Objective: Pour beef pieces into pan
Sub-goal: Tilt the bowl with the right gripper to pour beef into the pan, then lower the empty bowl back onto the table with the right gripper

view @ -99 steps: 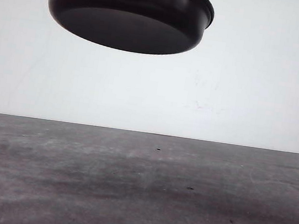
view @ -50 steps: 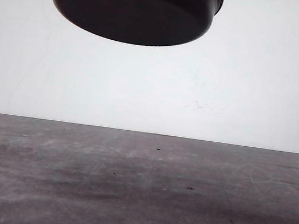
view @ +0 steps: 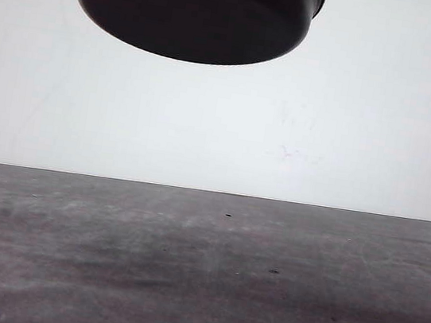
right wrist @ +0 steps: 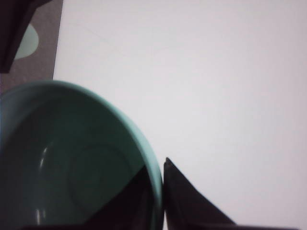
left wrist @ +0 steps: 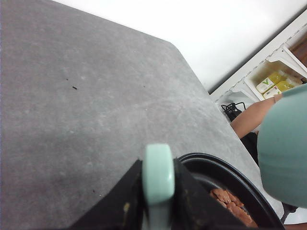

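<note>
The black pan (view: 193,10) hangs high above the table at the upper left of the front view, seen from below. In the left wrist view my left gripper (left wrist: 158,191) is shut on its pale mint-green handle (left wrist: 158,175), and orange-brown beef pieces (left wrist: 230,203) lie inside the pan (left wrist: 225,175). My right gripper (right wrist: 160,191) is shut on the rim of a teal bowl (right wrist: 72,172), one finger inside and one outside. The bowl's inside looks bare. That bowl's outer wall (left wrist: 285,148) hangs just above the pan's far side.
The grey table (view: 200,272) stretches below, with a few dark specks on it. Its far edge meets a white wall (view: 367,110). Past the table's corner stand a white shelf with yellow packets (left wrist: 271,81) and a person's arm (left wrist: 252,117).
The pan has risen slightly and shifted a little to the right in the front view.
</note>
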